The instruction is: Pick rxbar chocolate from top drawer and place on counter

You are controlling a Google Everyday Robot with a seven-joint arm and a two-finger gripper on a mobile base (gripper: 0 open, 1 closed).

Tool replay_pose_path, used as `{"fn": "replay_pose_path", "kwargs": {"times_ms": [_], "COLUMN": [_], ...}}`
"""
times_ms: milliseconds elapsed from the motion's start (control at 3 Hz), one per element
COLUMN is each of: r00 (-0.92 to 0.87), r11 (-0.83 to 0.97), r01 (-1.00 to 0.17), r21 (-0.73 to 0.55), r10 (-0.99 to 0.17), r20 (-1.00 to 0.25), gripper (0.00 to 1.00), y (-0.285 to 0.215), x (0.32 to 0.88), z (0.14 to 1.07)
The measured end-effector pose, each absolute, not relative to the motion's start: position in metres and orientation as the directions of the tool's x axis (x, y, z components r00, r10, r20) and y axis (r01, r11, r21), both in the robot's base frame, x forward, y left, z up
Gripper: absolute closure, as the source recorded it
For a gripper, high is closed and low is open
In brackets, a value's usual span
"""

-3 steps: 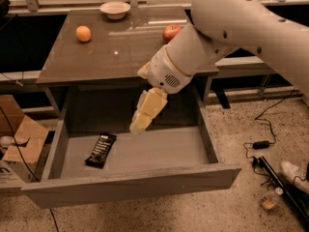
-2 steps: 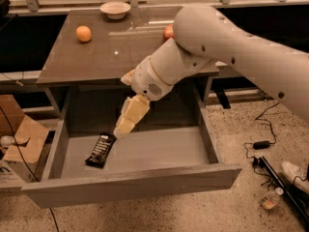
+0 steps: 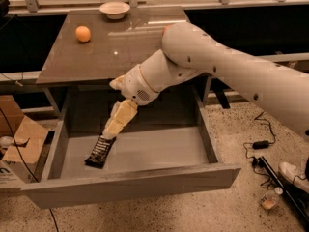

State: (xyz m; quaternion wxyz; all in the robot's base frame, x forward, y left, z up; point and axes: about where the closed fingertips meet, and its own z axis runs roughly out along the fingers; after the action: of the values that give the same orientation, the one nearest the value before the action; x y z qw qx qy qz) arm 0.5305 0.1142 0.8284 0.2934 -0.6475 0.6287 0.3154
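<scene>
On the floor at the far left, a brown cardboard box point(image 3: 21, 144), flaps open. Above and right of it, a glossy grey-brown bench point(image 3: 120, 52), with an orange point(image 3: 83, 34) near its far left corner and a pale bowl point(image 3: 114, 8) at its far edge, well apart from the orange. Below the bench, a wide grey drawer point(image 3: 130, 180), pulled out toward the near side, plain front panel nearest. Inside the drawer, in the left near part, a black snack bar point(image 3: 100, 152) with white lettering, lying flat on the floor of the drawer, slightly angled, close to the left wall but not touching it. Right at the bar's far end, the cream-coloured pincer point(image 3: 109, 133), pointing down and to the left into the drawer; touching the wrapper or just above it, cannot tell, and whether apart, together or clamped, cannot tell either. Behind the pincer, a thick white arm point(image 3: 217, 66), reaching in from the right across the right half of the bench and the drawer. On the speckled floor at the far right, dark cables point(image 3: 260, 144).
</scene>
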Motion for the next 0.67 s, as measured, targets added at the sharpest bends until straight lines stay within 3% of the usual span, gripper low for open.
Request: {"fn": "replay_pose_path", "kwargs": {"times_ms": [667], "r00": [0.037], "r11": [-0.052], "r01": [-0.999], "r21": [-0.006], "r10": [-0.607], "r20": [-0.794], "gripper": [0.00], "y": [0.141], "x": [0.541], "z": [0.803]}}
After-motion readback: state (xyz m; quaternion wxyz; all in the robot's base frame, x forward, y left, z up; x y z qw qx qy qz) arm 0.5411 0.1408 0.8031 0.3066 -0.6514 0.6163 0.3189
